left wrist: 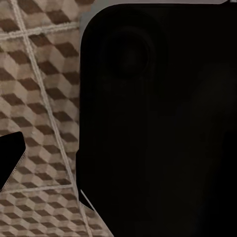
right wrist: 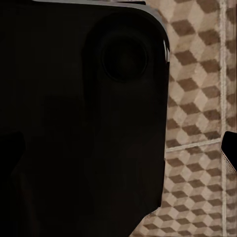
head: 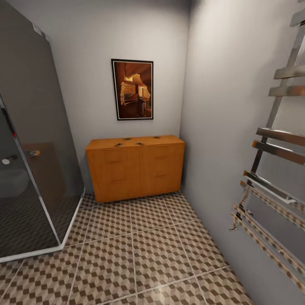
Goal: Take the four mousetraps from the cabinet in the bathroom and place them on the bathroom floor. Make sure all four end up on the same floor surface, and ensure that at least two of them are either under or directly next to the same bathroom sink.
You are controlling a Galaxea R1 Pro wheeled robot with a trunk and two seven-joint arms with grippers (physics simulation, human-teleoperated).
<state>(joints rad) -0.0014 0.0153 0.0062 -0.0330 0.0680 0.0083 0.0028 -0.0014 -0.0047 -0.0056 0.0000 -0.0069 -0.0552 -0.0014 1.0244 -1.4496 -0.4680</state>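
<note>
Across the lower half of the head view spreads the bathroom floor, square tiles in a brown, beige and white cube pattern with pale grout lines. Filling the left side of the frame stands a dark tinted glass shower enclosure with a chrome frame, its base meeting the tiles at lower left. Up the right edge climbs a chrome ladder-style towel rail, fixed to the grey right-hand wall.

Centre frame, against the far wall, sits the low wide orange-brown wooden cabinet, flat-topped, drawer fronts shut, wooden bar handles just visible. On its top lie four small dark shapes, the mousetraps: two near the back edge, two nearer the front edge, all well apart from the floor. They are too small here to make out any detail. Above the cabinet hangs a black-framed picture in orange and brown tones.

Over to the left wrist view: a large black housing covers most of the frame, patterned tiles showing beside it, and I cannot tell how the left pincer stands. The right wrist view gives the same story, black housing and tiles at the frame's right, so the right pincer's state cannot be told either.
</note>
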